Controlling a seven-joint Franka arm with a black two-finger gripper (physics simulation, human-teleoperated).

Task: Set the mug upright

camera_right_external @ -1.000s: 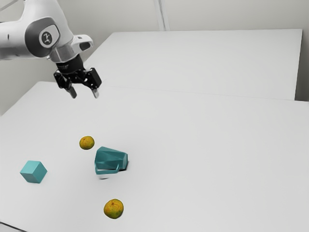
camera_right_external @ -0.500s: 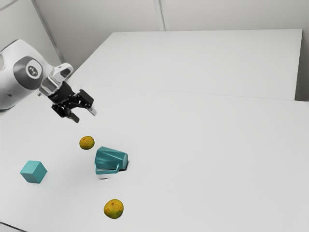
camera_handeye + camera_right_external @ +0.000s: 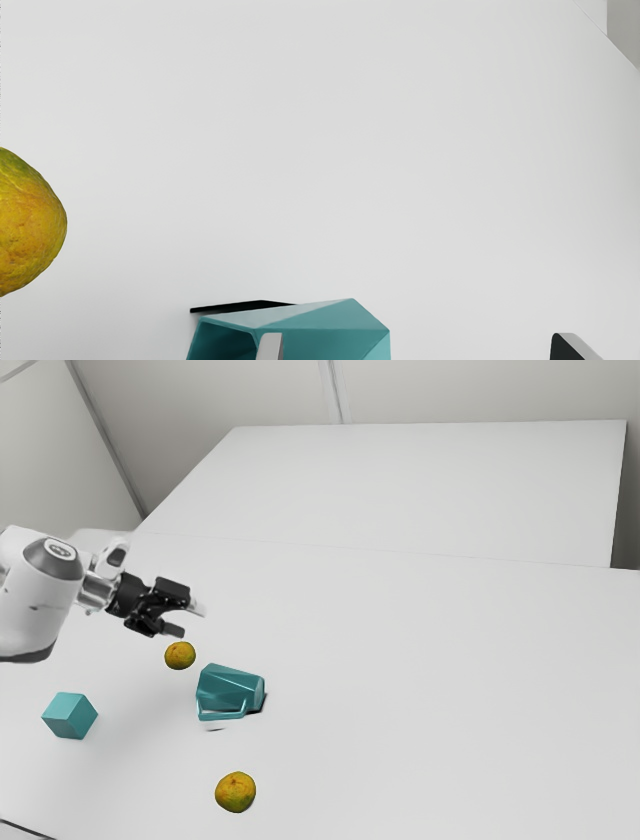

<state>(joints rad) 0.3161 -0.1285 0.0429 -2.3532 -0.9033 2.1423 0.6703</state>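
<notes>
Mug [image 3: 231,688] is lying on its side, long axis running roughly across the exterior view. It's sitting lower and toward that view's right from the gripper [image 3: 191,620], which is gaping wide, holding nothing.

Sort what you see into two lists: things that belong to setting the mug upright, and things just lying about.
Belongs to the job:
teal mug, on its side
end effector, open

Just lying about:
teal cube
upper citrus fruit in the exterior view
lower citrus fruit there
</notes>
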